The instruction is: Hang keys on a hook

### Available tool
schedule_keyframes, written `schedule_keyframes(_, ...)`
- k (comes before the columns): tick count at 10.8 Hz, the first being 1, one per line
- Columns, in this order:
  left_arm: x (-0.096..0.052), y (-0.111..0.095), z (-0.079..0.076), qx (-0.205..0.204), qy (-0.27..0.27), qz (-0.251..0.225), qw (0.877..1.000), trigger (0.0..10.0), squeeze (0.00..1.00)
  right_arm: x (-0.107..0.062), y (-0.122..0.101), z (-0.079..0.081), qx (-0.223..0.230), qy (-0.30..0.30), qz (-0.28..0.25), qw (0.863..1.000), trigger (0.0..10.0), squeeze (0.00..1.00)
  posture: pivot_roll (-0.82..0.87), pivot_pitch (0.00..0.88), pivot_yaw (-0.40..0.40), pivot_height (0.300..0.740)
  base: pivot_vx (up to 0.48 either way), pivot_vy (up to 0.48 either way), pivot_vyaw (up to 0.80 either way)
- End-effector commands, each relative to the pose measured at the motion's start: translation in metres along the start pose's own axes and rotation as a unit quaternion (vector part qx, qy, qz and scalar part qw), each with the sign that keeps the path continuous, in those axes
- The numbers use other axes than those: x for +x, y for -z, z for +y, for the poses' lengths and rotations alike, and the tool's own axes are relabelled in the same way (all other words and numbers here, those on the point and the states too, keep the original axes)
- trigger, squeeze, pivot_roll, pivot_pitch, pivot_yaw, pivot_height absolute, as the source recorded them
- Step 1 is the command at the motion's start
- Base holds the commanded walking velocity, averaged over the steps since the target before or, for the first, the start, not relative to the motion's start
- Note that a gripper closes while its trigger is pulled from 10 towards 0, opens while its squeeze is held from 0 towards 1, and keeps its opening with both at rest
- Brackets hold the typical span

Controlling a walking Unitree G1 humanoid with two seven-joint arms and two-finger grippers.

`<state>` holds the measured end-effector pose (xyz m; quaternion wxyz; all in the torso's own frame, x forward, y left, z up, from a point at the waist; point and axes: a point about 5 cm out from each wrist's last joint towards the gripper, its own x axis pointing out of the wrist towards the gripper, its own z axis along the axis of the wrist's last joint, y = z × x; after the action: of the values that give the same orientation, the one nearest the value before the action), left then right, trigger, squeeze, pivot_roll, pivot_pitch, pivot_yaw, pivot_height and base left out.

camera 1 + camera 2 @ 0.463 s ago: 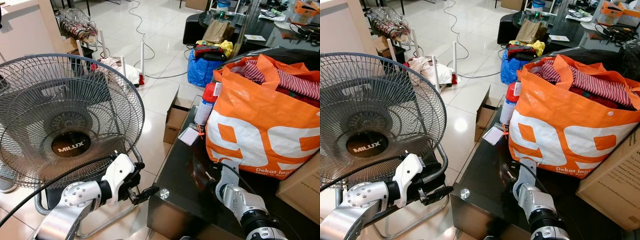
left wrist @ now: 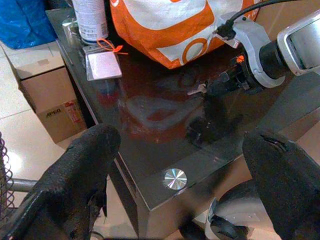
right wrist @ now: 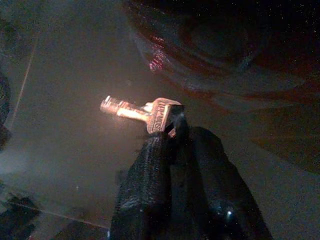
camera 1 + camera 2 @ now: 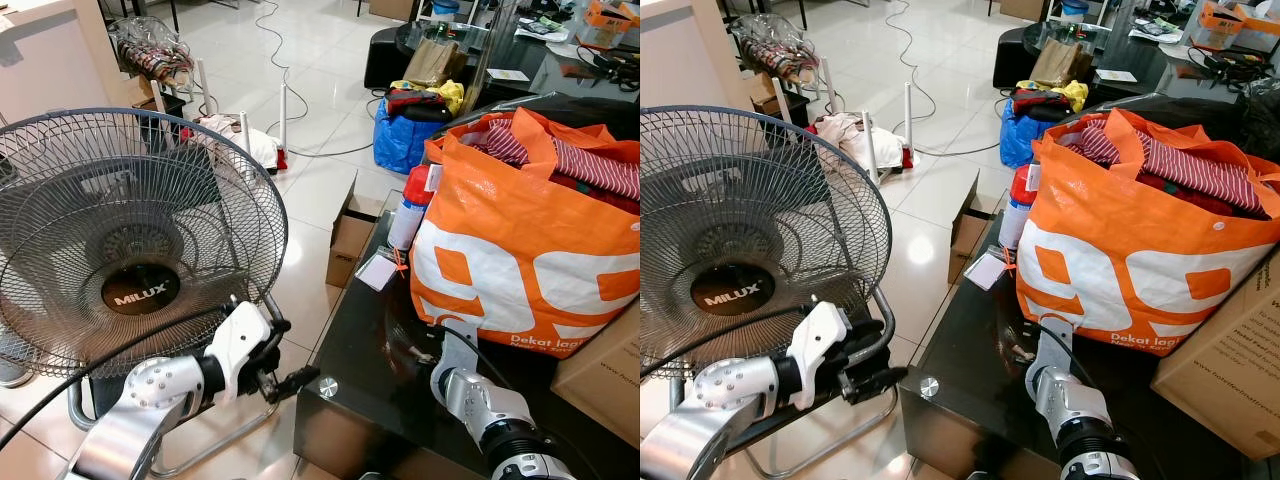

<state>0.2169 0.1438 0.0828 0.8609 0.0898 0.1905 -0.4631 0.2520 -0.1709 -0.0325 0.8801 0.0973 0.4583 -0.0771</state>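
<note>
A small metal key [image 3: 145,111] sticks out from the tips of my right gripper [image 3: 172,131], which is shut on the key's head just above the dark glass table [image 4: 350,350]. The left wrist view also catches this key [image 2: 197,91] and my right gripper [image 2: 220,88] beside the orange bag. My left gripper [image 4: 292,381] hovers open off the table's near left corner, level with its edge. Its two black fingers [image 2: 80,170] stand wide apart with nothing between them.
A big orange bag of clothes [image 4: 520,250] takes up the right of the table, with a spray can [image 4: 410,210] and a tagged card [image 4: 378,271] behind the key. A MILUX floor fan [image 4: 130,250] stands at my left. Cardboard boxes [image 4: 352,232], a blue bag [image 4: 405,135] and cables lie on the tiled floor.
</note>
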Motion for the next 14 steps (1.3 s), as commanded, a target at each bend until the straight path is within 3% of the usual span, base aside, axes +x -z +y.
schedule_keyframes(1, 0.001, -0.001, -0.001, 0.005, 0.007, 0.001, 1.0, 10.0, 0.0, 0.0, -0.005, 0.004, 0.003, -0.006, -0.006, 1.0, 0.0, 0.0, -0.05, 0.0, -0.044, 0.74, 0.0, 0.0, 0.0)
schedule_keyframes(7, 0.001, -0.003, 0.003, 0.008, 0.001, 0.005, 1.0, 10.0, 0.0, 0.0, -0.008, 0.01, -0.008, -0.02, -0.015, 1.0, 0.0, 0.0, -0.05, 0.0, -0.039, 0.74, 0.0, 0.0, 0.0)
schedule_keyframes(9, -0.001, -0.004, 0.004, 0.007, -0.013, -0.001, 1.0, 10.0, 0.0, -0.005, -0.013, 0.008, -0.047, -0.035, -0.039, 0.998, 0.0, 0.0, -0.04, 0.0, -0.034, 0.74, 0.0, 0.0, 0.0)
schedule_keyframes(10, -0.002, -0.006, 0.006, 0.01, -0.03, -0.012, 0.999, 10.0, 0.0, -0.008, -0.014, 0.005, -0.053, -0.037, -0.049, 0.997, 0.0, 0.0, -0.03, 0.0, -0.032, 0.74, 0.0, 0.0, 0.0)
schedule_keyframes(11, -0.003, -0.01, 0.015, -0.007, -0.103, -0.037, 0.994, 10.0, 0.0, -0.021, -0.019, 0.001, -0.041, -0.064, -0.085, 0.993, 0.0, 0.0, -0.02, 0.0, -0.026, 0.74, 0.0, 0.0, 0.0)
schedule_keyframes(13, -0.008, -0.012, 0.021, -0.024, -0.159, -0.059, 0.985, 10.0, 0.01, -0.037, -0.025, 0.002, -0.041, -0.094, -0.129, 0.986, 0.0, 0.0, -0.02, 0.0, -0.015, 0.74, 0.0, 0.0, 0.0)
schedule_keyframes(14, -0.013, -0.015, 0.029, -0.032, -0.221, -0.08, 0.971, 10.0, 0.12, -0.055, -0.037, 0.006, -0.048, -0.109, -0.181, 0.976, 0.0, 0.0, -0.03, 0.0, -0.006, 0.74, 0.0, 0.0, 0.0)
